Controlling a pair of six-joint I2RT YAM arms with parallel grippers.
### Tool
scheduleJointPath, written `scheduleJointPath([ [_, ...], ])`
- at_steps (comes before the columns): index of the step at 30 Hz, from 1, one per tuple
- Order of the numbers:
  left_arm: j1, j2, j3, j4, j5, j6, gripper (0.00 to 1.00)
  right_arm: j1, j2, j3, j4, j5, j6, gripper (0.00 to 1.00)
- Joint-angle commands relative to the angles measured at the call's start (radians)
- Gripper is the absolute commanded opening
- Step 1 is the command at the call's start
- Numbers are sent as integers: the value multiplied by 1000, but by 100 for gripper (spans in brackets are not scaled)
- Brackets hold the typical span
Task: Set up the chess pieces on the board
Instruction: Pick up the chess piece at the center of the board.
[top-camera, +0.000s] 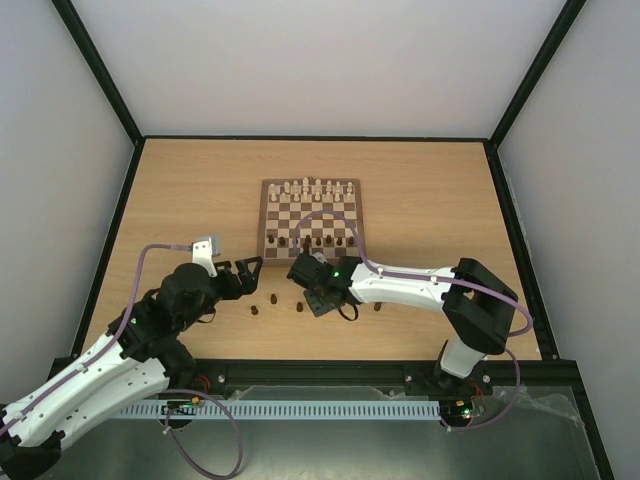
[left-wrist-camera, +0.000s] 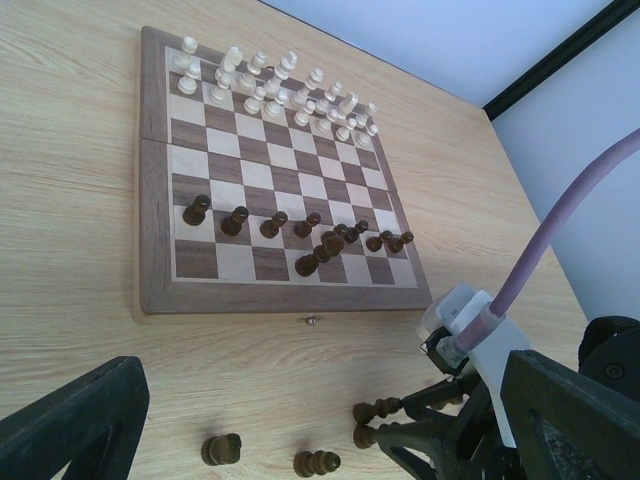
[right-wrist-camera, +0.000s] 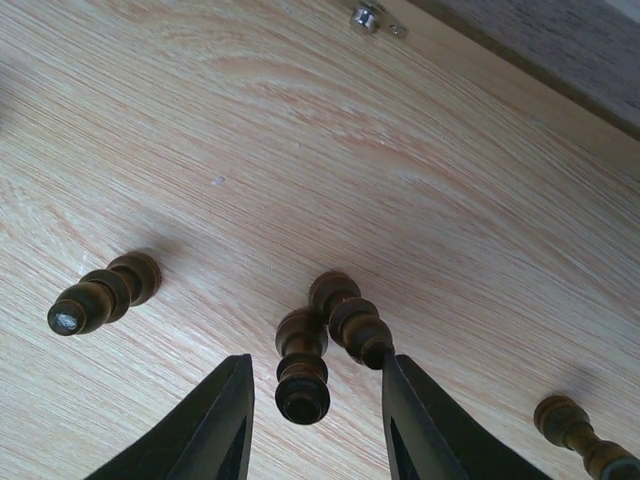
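Note:
The board (top-camera: 268, 215) lies mid-table, with cream chessmen on its far rows and several dark chess pieces (top-camera: 318, 241) on its near rows. It also shows in the left wrist view (left-wrist-camera: 150, 200), with dark pieces (left-wrist-camera: 238, 221) in a row. My right gripper (top-camera: 305, 300) is open, low over the table in front of the board. In the right wrist view it (right-wrist-camera: 315, 365) straddles two touching dark pieces (right-wrist-camera: 300, 375) (right-wrist-camera: 350, 320); the right one leans against my right finger (right-wrist-camera: 420, 420). My left gripper (top-camera: 250, 280) is open and empty, just left of them.
Loose dark pieces stand on the tabletop near the board's front edge (top-camera: 272, 298) (top-camera: 254, 310) (top-camera: 377, 306). The right wrist view shows one at left (right-wrist-camera: 105, 293) and one at lower right (right-wrist-camera: 580, 440), plus the board's latch (right-wrist-camera: 368, 15). The right gripper (left-wrist-camera: 392, 420) appears in the left wrist view.

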Motion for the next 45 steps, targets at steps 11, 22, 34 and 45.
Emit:
scheduleJointPath([
  [11,-4,-1,-6,14,1,-2,100,4,-32,54,-76,26,0,36],
  [22,-4,0,-13,23,2,-5,99,6,-65,-31,-51,-4,26,29],
  [34,-4,11,-17,29,0,-2,99,6,-37,-34,-16,-25,20,32],
  [45,-3,19,-12,35,2,-1,100,6,-5,-21,-7,-34,10,32],
])
